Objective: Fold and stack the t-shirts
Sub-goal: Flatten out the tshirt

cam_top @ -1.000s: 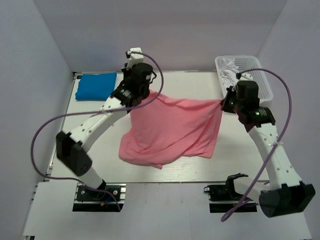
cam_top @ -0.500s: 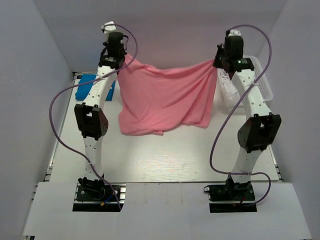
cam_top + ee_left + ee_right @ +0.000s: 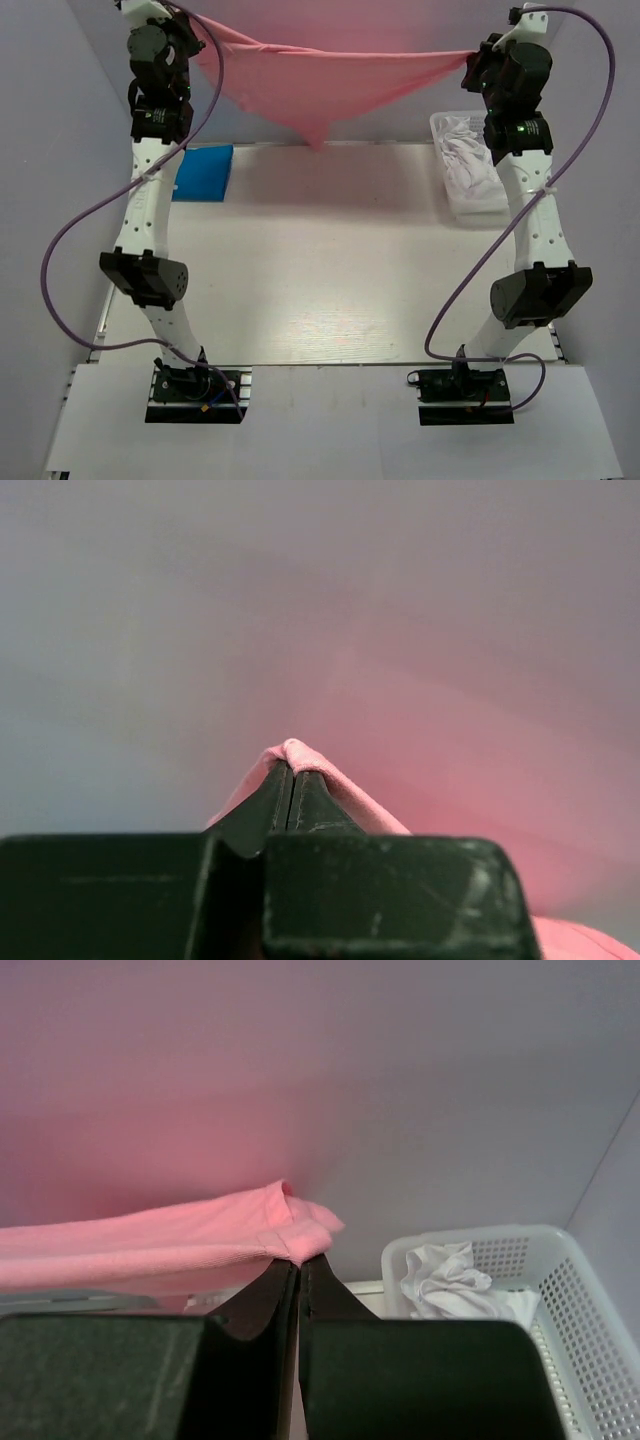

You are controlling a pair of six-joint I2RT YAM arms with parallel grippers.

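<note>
Overhead, left gripper and right gripper, each closed tight on an edge, hold the pink t-shirt stretched above the counter, unfolded; blue t-shirt lies folded, far-left, awaiting stacking

1 white perforated basket parked at the far right of the pale table, stuffed with crumpled white cloth, backed by plain grey walls
</note>
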